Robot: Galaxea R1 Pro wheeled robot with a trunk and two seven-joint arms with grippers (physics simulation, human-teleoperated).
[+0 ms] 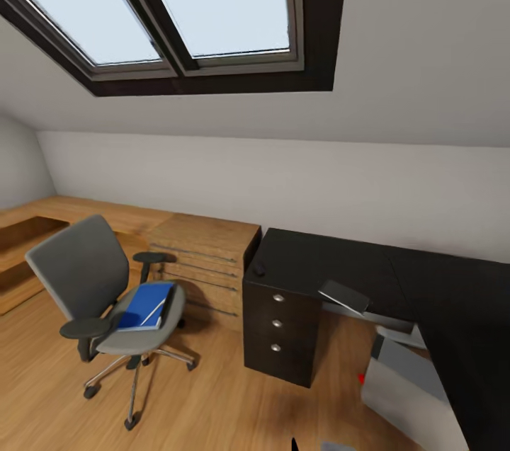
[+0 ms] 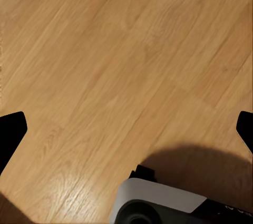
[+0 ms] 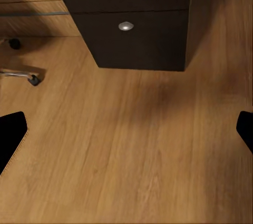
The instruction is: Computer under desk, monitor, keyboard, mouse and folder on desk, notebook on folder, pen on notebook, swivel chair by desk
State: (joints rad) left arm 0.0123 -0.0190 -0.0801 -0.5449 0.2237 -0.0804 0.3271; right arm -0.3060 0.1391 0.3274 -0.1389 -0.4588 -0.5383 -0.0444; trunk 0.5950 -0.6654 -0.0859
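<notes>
Both pincers hang wide open and empty over the floor, so I judge the next move is rolling toward the swivel chair [image 1: 106, 295] for the blue folder [image 1: 146, 305] on its seat, left of the black bench [image 1: 397, 274].

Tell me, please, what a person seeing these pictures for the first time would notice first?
Probably the bright blue folder, lying on the seat of the grey swivel chair at the left on the wood floor. Next, the glossy black desk at the right, with its three-knob drawer unit. Above both, a big dark-framed skylight is set in the sloped wall.
</notes>
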